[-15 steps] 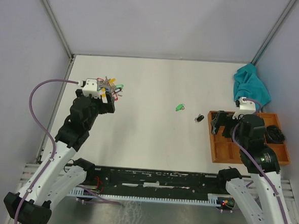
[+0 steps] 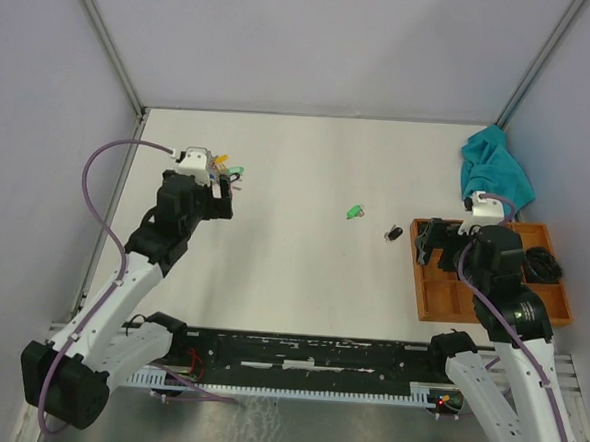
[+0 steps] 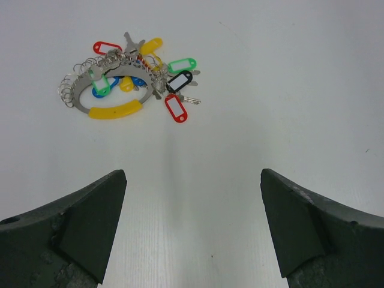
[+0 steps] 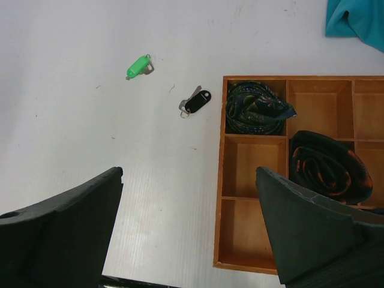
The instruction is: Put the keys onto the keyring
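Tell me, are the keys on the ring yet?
Not yet. Done: nothing; the green key and black key lie loose, far from the keyring. In hand: nothing; the left gripper, near the keyring, and right gripper are open and empty. To do: grab both keys and thread them on.

Keyring lies on the white table — beyond the open tool.

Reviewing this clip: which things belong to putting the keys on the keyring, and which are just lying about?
Job: small green-headed key; small black-headed key; silvery metal keyring bunched with coloured tags.

Lying about: orange wooden divided tray; dark green rolled-up cloth and black rolled-up cloth inside it; teal cloth.
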### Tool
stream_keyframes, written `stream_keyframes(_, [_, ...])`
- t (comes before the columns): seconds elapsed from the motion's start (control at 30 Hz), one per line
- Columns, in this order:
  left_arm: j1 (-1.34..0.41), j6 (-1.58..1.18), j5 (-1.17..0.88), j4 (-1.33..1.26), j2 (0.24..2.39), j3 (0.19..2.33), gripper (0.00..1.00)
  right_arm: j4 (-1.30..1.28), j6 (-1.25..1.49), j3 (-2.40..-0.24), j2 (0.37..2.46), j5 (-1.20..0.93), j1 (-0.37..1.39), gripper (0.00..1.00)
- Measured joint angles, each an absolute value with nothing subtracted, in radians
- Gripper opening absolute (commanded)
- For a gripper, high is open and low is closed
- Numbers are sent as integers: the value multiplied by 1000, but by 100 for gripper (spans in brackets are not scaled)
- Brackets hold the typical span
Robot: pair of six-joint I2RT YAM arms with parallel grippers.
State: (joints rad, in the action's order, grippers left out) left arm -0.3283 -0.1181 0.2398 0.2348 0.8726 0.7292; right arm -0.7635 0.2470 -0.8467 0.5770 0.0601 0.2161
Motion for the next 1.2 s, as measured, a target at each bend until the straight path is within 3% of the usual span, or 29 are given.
stream_keyframes(0.23, [-258,-118,183,241,1119,849,97,-764,245,-847,573,29,216,100])
stream_keyframes(0.63, [-88,-118,36,214,1604,1116,83,-764,245,-847,524,-36,216,100])
stream_keyframes(1.0, [33,-43,-96,266,1858,1305,64,-763,246,-847,525,-75,216,100])
stream_keyframes(1.2, [31,29,-126,323,1976,1397,60,-763,246,-846,542,-90,216,100])
